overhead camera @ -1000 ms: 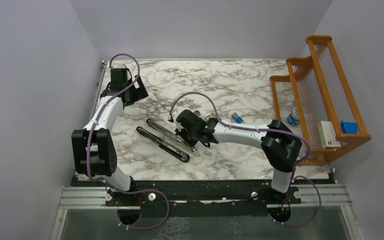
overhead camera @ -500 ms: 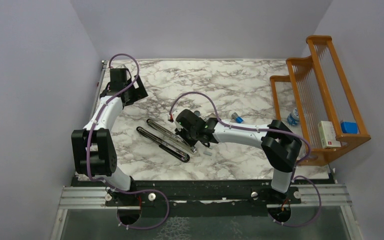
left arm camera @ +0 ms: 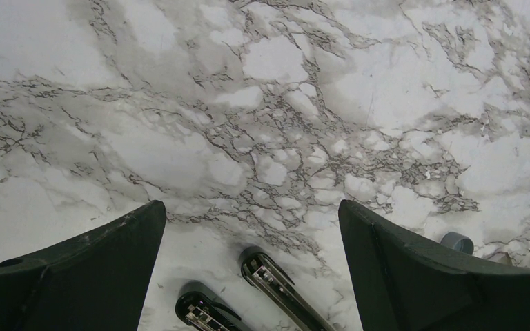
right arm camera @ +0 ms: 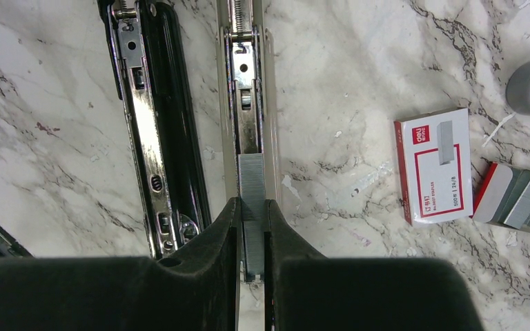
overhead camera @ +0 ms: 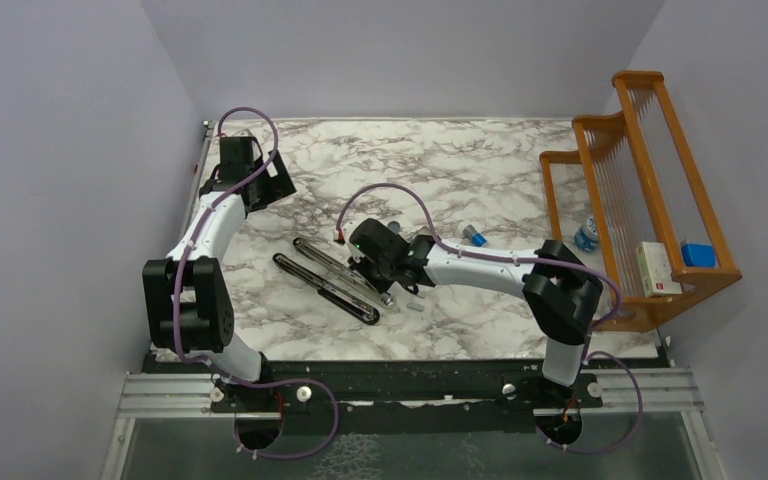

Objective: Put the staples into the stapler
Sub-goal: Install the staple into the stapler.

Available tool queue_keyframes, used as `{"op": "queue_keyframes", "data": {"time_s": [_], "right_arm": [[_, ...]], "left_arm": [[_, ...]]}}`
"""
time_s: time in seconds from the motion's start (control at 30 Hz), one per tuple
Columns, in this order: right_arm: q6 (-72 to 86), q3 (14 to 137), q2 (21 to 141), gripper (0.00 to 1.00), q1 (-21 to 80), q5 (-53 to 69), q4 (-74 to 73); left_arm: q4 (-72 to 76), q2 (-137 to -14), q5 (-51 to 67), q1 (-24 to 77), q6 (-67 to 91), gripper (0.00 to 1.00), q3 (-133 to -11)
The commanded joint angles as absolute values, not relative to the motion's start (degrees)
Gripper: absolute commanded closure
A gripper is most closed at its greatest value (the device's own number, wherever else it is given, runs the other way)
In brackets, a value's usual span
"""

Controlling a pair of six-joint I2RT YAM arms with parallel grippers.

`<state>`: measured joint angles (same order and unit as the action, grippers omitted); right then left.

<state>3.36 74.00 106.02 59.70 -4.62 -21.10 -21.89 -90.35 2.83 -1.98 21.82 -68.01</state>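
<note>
The left tool (left arm camera: 252, 207) looks slantwise down at the white, grey-veined marble counter (left arm camera: 262, 103). Its two dark fingers (left arm camera: 90, 258) rise from the lower corners of the view and stand wide apart, with nothing between them and neither touching anything. In the gap, at the bottom edge, lie the narrow black ends of two staplers (left arm camera: 276, 279), each rounded and showing bright metal along its middle. They rest flat on the counter side by side, slanting toward the lower right and running out of view. A small grey round cap (left arm camera: 457, 242) peeks over the top edge of the right-hand finger.
</note>
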Motion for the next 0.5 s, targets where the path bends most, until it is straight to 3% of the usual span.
{"op": "queue_keyframes", "data": {"time_s": [0.0,0.47], "right_arm": [[2.7,75.9,107.1,0.85,60.5,-5.1,-22.7],[3.1,76.7,108.6,0.85,60.6,-5.1,-24.4]], "left_arm": [[-20.2,-90.8,4.2,-2.7,22.0,0.01,-67.5],[-20.0,-90.9,4.7,-2.8,22.1,0.01,-67.6]]}}
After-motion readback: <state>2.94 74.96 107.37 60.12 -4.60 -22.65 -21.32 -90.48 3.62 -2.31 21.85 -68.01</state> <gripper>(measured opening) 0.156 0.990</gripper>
